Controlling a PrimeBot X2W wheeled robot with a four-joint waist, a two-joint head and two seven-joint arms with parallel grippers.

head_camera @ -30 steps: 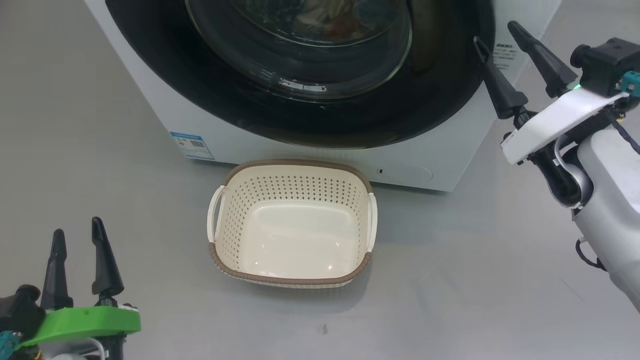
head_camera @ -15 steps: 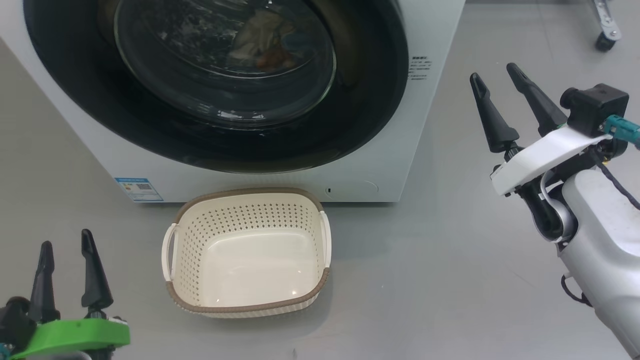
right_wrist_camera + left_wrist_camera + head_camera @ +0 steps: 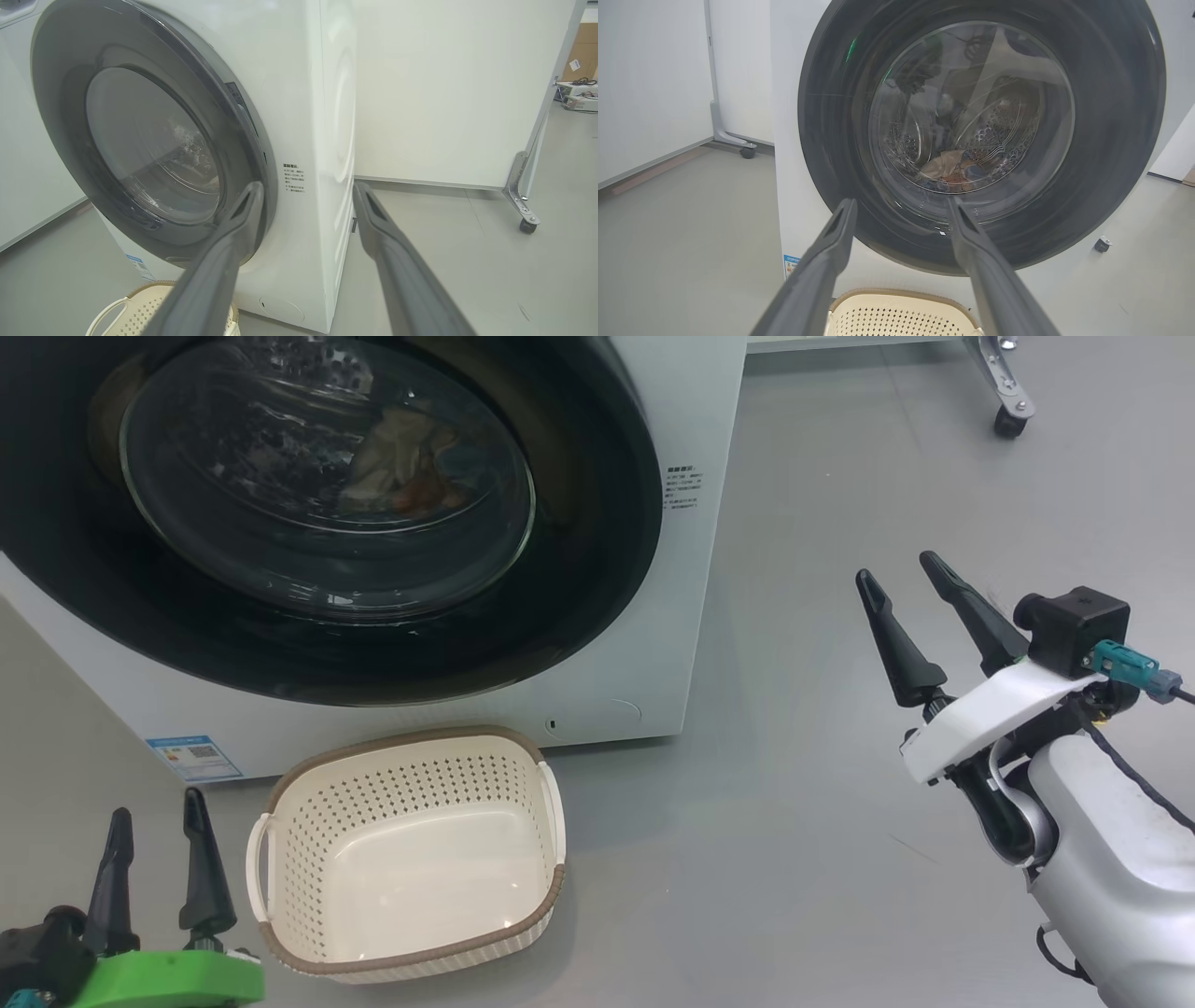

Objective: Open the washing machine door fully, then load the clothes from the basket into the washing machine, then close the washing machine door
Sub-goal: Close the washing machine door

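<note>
washing machine (image 3: 691, 616): white, front facing | washing machine door (image 3: 579, 569): appears shut flush | basket (image 3: 411, 803): empty, on floor just before machine | clothes (image 3: 401, 467): inside drum, behind glass | left tool (image 3: 157, 803), right tool (image 3: 896, 567): both spread, empty | step: door closing looks done; next: confirm latch, back away

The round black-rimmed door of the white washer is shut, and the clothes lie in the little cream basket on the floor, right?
Not quite. The head view shows the cream-white perforated plastic basket empty; the crumpled beige and orange fabric lies inside the big white washing machine, behind the glass of its round black-rimmed door, which is shut.
</note>
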